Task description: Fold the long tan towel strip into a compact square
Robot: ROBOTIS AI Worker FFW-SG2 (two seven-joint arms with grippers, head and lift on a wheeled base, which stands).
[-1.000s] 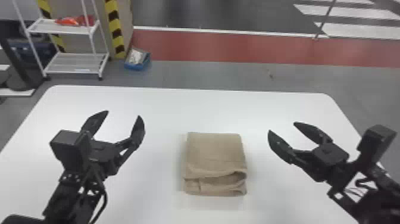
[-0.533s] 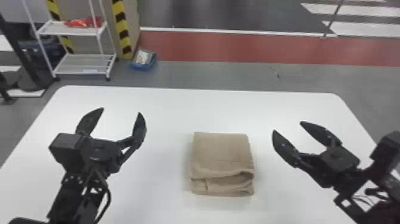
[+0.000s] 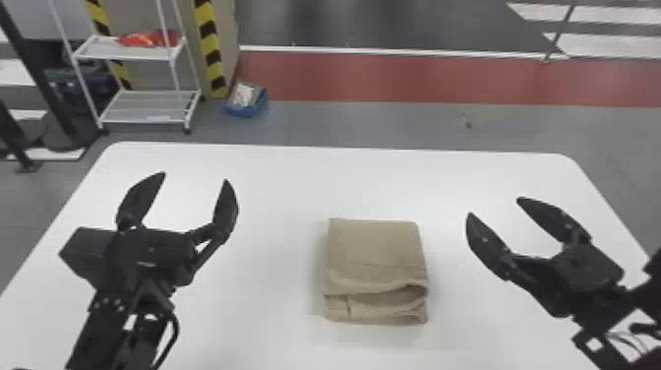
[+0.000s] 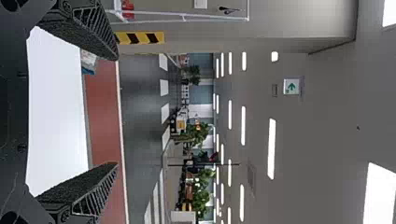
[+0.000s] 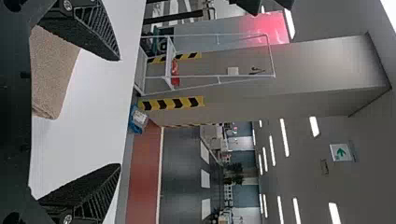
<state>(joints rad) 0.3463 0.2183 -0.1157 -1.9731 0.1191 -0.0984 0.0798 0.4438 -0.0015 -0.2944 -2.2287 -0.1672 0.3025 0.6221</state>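
got left gripper (image 3: 194,177) and right gripper (image 3: 495,206) spread wide, gripping nothing. can see the tan towel (image 3: 374,251) between them, folded squarish on the white table (image 3: 344,182), kinda gaping near the front edge. past that, can spot a blue bin (image 3: 246,110) on the floor.

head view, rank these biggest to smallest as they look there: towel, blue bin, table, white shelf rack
1. Table
2. White shelf rack, by its overall outline, though the top edge cuts it off
3. Towel
4. Blue bin
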